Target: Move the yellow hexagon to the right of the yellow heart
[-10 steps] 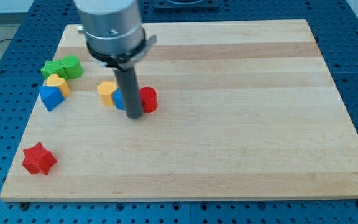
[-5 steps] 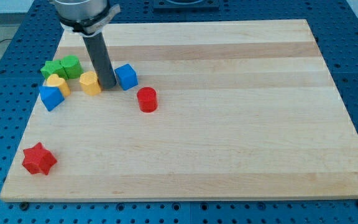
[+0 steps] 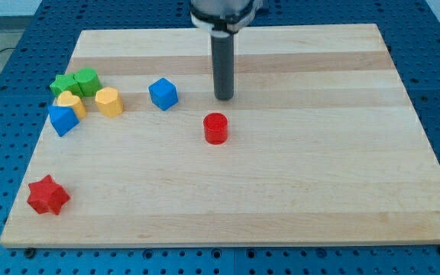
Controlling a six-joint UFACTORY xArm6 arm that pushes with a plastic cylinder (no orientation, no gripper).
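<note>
My tip [image 3: 224, 98], a plain dark rod with no gripper to open or close, stands well to the view's right of the yellow hexagon block [image 3: 108, 101], which sits just right of the yellow heart block [image 3: 71, 103] at upper left of the wooden surface [image 3: 319, 176].

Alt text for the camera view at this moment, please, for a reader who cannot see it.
A yellow hexagon sits just right of a yellow heart near a wooden board's left edge, among green blocks and a blue block. My tip stands apart, right of a blue cube, above a red cylinder. A red star lies bottom left.
</note>
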